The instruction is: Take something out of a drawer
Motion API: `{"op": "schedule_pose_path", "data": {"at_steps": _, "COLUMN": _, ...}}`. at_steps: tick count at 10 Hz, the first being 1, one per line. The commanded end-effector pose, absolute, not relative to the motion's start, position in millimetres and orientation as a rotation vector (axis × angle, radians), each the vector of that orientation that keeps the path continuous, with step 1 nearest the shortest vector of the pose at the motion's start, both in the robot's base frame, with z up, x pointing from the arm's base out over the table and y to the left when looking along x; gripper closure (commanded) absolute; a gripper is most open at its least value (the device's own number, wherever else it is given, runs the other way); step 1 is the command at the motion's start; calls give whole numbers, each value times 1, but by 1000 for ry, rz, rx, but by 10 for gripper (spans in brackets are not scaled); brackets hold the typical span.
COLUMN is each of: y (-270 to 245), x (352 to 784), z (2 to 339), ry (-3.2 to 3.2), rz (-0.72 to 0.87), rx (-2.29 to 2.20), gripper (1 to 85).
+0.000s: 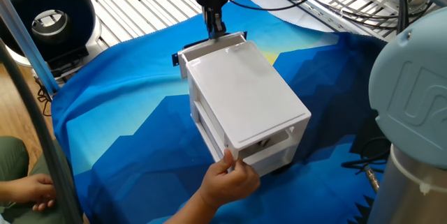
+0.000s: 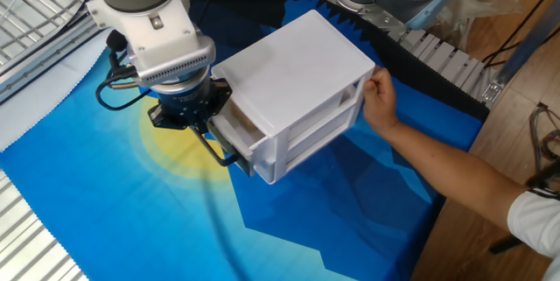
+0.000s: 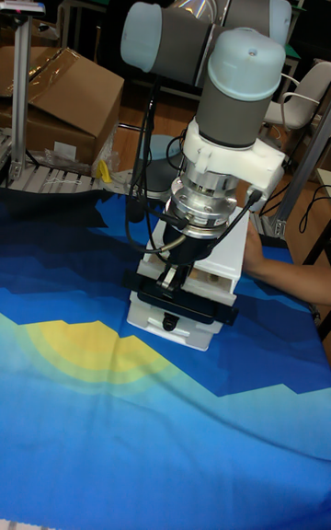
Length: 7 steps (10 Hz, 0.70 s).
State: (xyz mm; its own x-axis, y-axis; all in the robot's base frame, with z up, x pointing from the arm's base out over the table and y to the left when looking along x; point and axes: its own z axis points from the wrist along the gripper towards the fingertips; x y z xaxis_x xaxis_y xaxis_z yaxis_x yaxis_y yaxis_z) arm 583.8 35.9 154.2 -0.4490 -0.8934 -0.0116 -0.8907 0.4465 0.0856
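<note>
Cabinet [image 1: 244,98]: a small white plastic unit standing on the blue-and-yellow cloth [image 1: 126,133] that covers the tabletop; its flat top is bare.
Top drawer [image 2: 229,128]: pulled partly out of the cabinet on the arm's side; a shallow white tray with a black handle [image 3: 179,296] across its front.
Drawer contents: a tan, light-brown cube [image 2: 240,122] sits inside the open drawer, only its edge showing under the cabinet's top panel in the other fixed view; in the tall fixed view a tan patch [image 3: 213,282] shows behind the handle. Nothing else can be made out in the tray.
Lower drawers: pushed in; their contents are hidden.
End effector [image 1: 217,31]: pointing down at the drawer's front edge, right at the black handle. Its fingers look pressed together on that handle in one fixed view, but their hold on it cannot be made out in the other two views, so the grip cannot be told for sure.
Person's hand [image 1: 234,176]: resting against the cabinet's back lower corner, opposite the open drawer, touching it.
Cardboard box [image 3: 69,102]: open, behind the tabletop in the tall fixed view; its inside is not visible.
</note>
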Motion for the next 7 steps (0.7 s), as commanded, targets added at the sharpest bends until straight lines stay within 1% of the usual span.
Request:
{"op": "schedule_pose_path", "data": {"at_steps": 1, "y": 34, "x": 586, "z": 155, "ry": -2666, "rz": -109, "rx": 1598, "gripper": 843}}
{"op": "schedule_pose_path", "data": {"at_steps": 4, "y": 29, "x": 591, "z": 155, "ry": -2645, "rz": -67, "rx": 1649, "gripper": 843}}
{"op": "schedule_pose_path", "data": {"at_steps": 5, "y": 23, "x": 588, "z": 155, "ry": -2655, "rz": -45, "rx": 1595, "gripper": 843}}
{"op": "schedule_pose_path", "data": {"at_steps": 6, "y": 26, "x": 585, "z": 155, "ry": -2693, "rz": -66, "rx": 1514, "gripper": 843}}
{"op": "schedule_pose_path", "data": {"at_steps": 7, "y": 24, "x": 587, "z": 155, "ry": -2711, "rz": -51, "rx": 1488, "gripper": 843}}
